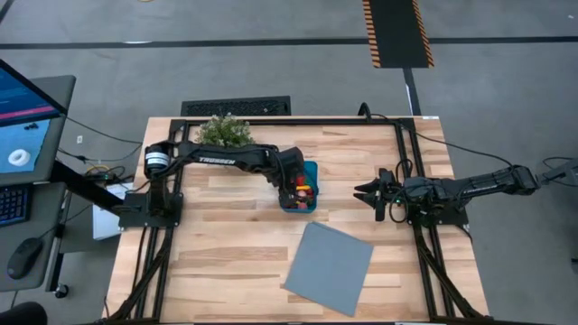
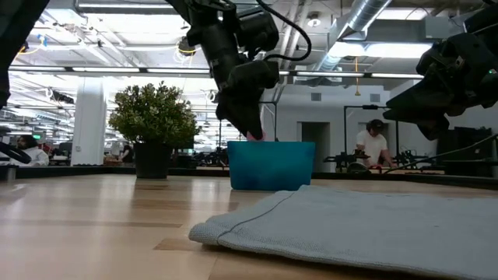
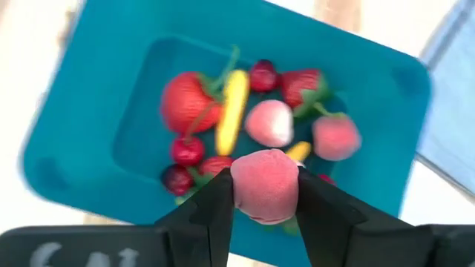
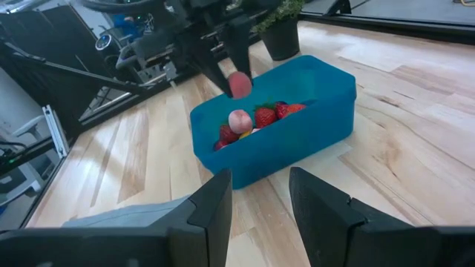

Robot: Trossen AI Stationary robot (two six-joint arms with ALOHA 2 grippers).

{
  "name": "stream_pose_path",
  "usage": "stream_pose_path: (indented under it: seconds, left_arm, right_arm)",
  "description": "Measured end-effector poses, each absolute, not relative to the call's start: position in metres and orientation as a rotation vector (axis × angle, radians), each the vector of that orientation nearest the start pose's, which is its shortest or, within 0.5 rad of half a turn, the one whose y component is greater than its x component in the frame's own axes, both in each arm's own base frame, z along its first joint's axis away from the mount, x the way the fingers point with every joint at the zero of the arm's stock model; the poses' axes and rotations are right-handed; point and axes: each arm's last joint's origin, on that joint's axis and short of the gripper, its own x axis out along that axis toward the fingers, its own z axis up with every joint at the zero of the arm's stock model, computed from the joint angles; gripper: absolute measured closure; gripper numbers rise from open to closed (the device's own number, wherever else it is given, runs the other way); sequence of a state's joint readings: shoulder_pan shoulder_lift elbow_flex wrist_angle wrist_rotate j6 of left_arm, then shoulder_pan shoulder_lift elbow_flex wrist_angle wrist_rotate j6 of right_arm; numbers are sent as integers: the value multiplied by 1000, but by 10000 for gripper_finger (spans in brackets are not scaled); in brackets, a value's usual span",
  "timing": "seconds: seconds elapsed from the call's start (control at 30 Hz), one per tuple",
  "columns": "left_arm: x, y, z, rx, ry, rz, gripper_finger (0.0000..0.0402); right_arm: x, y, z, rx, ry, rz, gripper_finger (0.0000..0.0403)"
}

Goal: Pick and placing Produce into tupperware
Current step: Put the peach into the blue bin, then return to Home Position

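The teal tupperware (image 1: 312,168) stands at the table's middle. Inside it lies produce (image 3: 223,111): red strawberries, a yellow piece, pink round pieces and dark red cherries. My left gripper (image 1: 296,188) hangs just over the tub's open top, shut on a pink round piece of produce (image 3: 263,185). The right wrist view shows that pink piece (image 4: 239,84) above the tub (image 4: 297,126), clear of the pieces inside. My right gripper (image 1: 361,191) waits open to the right of the tub, nothing between its fingers (image 4: 215,208). My left gripper pinches the pink round piece by its two opposite sides (image 3: 239,189) between its two fingers. The fingers slant steeply down from above. The piece is lifted clear, above the produce in the tub.
A bushy green potted plant (image 1: 224,132) stands at the far edge, left of the tub. A flat grey-blue sheet (image 1: 329,267) lies on the near side of the table, right of centre. People (image 2: 373,144) sit in the room beyond the table.
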State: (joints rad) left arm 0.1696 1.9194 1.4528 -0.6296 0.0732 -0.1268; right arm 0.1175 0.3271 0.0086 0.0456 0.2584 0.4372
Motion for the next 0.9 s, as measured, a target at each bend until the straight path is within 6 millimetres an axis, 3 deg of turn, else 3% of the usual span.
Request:
stream_pose_path:
  seconds: [0.13, 0.33, 0.57, 0.7, 0.9]
  left_arm:
    - [396, 67, 210, -223, 1070, 184, 259]
    - [402, 68, 213, -217, 996, 191, 187]
    - [402, 66, 222, -126, 952, 121, 124]
    - [405, 56, 245, -126, 807, 62, 116]
    - [388, 28, 315, -101, 526, -117, 116]
  right_arm:
    - [114, 6, 143, 383, 233, -197, 244]
    - [114, 6, 143, 383, 233, -197, 244]
    - [114, 6, 143, 383, 233, -196, 244]
    - [114, 6, 143, 383, 233, -197, 244]
    - [114, 6, 143, 383, 233, -196, 244]
